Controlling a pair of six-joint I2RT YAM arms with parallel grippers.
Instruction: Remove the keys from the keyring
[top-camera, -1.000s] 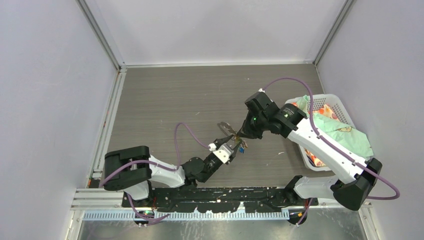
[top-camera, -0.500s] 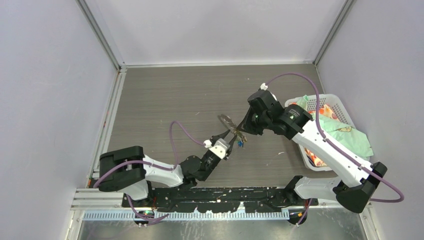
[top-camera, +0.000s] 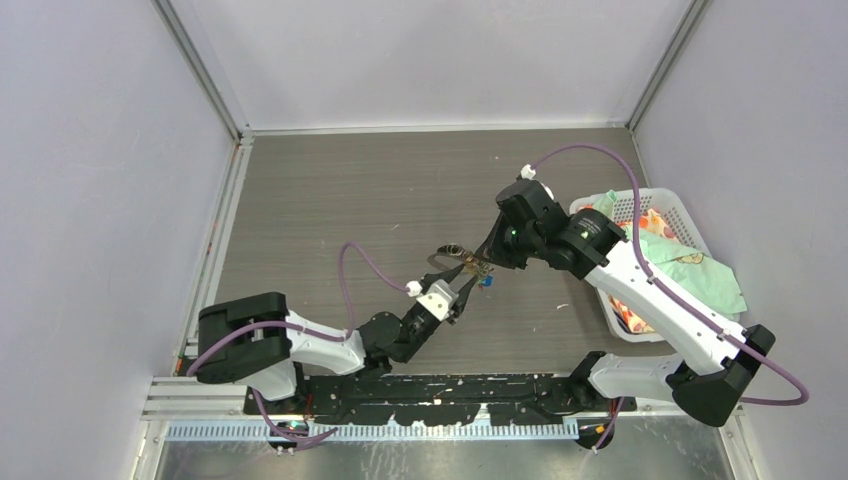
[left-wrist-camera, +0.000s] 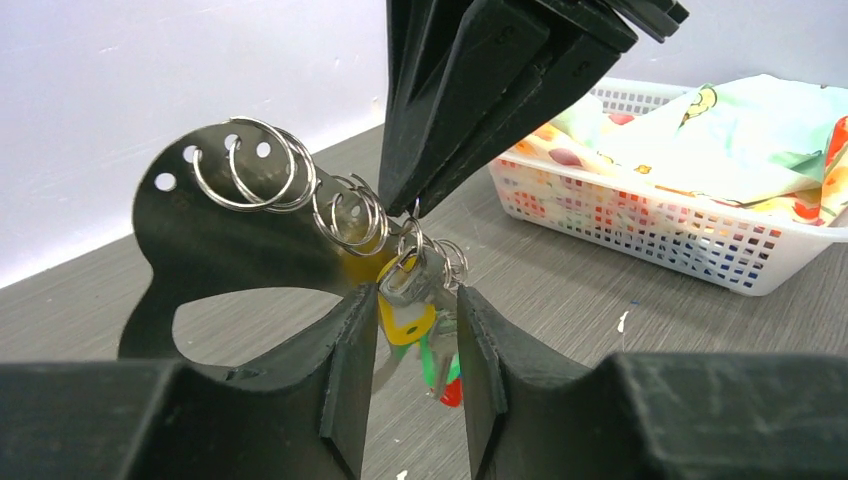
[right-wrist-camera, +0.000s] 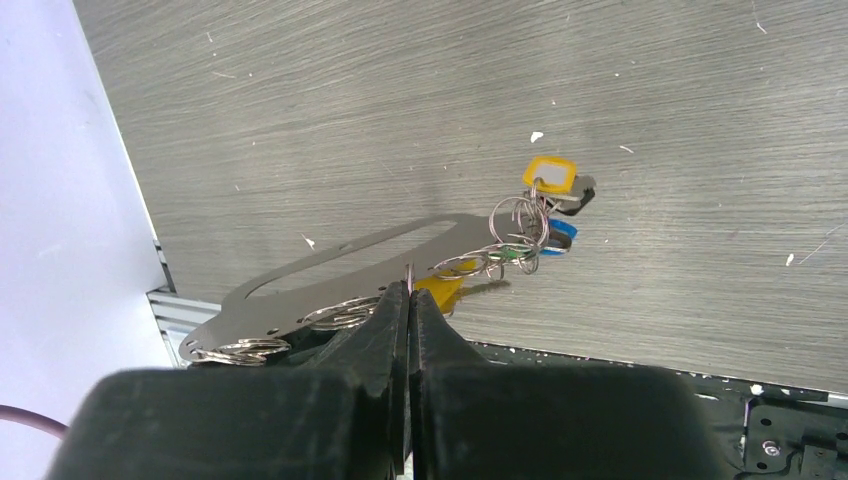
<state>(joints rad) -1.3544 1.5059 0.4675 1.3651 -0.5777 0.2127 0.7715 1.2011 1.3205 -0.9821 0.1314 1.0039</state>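
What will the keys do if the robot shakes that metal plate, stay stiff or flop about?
Probably flop and jingle: the keys hang from loose wire rings threaded through holes in the keyring. That plate looks like rigid flat metal, so it should stay stiff. The bunch is small and thin, so it is likely light.

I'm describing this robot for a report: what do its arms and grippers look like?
The left arm and right arm have white and black shells, each with a looping purple cable. A green light glows near the right wrist. The fingers are black tapered wedges.
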